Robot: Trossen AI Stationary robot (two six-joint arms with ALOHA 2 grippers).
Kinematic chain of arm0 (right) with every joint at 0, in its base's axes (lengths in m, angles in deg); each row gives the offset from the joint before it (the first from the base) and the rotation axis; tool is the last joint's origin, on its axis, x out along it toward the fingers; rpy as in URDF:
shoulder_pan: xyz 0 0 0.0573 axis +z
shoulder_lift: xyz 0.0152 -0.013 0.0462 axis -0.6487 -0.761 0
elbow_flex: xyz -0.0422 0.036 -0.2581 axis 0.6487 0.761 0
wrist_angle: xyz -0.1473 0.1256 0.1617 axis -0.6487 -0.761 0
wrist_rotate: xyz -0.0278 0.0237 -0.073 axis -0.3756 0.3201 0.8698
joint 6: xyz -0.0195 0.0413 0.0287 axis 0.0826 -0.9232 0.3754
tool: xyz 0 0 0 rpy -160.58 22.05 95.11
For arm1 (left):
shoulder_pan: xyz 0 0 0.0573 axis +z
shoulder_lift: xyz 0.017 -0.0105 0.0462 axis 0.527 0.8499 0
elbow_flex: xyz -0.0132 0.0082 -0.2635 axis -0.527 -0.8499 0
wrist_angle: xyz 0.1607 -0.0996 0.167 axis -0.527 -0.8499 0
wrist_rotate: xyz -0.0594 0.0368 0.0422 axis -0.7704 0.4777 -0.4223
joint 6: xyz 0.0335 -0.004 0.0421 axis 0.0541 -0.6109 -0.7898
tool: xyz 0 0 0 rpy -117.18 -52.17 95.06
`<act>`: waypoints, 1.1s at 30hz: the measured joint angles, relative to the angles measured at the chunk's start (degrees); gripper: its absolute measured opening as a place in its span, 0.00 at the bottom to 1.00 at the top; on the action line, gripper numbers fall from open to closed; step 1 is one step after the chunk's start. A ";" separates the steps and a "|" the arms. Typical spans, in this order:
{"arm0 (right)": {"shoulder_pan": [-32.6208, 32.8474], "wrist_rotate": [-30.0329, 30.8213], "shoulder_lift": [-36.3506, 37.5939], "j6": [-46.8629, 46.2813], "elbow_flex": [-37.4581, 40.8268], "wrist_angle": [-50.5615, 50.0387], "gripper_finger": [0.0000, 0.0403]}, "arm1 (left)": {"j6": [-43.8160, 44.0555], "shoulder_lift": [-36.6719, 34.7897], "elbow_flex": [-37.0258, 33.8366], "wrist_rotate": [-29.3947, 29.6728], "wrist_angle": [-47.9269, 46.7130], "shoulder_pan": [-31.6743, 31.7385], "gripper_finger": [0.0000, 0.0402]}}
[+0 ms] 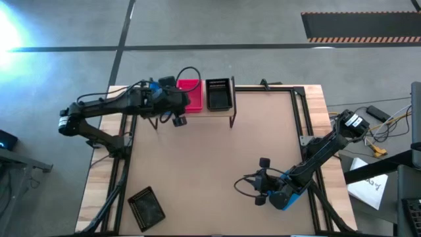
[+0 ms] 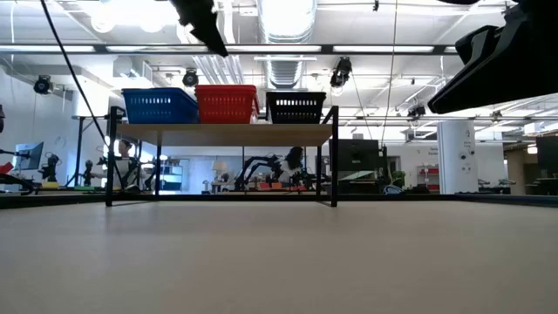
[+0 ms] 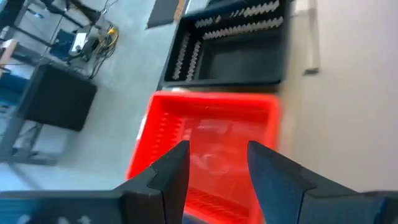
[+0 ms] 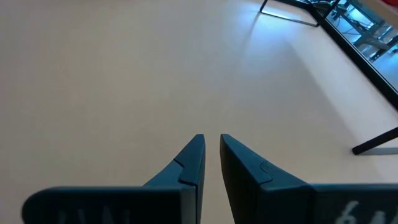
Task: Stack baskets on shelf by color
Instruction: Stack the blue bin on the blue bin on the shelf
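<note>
Our left gripper [image 3: 214, 165] hangs over the red basket [image 3: 211, 140] on the shelf [image 1: 223, 112] at the table's far edge, fingers moderately parted and holding nothing. Blue [image 2: 159, 105], red and black baskets [image 2: 296, 106] stand in a row on the shelf, left to right. One black basket [image 1: 146, 205] lies well apart at the near left corner, tilted, its long axis running diagonally. We judge the left arm the nearer to it. Our right gripper [image 4: 211, 155] waits over bare tabletop [image 4: 124, 74] at near right, fingers almost closed, empty.
</note>
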 joint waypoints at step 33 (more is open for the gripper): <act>9.81 -32.80 3.75 -56.95 -18.65 -44.61 0.32 | 18.65 7.17 -40.00 0.67 67.23 -35.76 0.36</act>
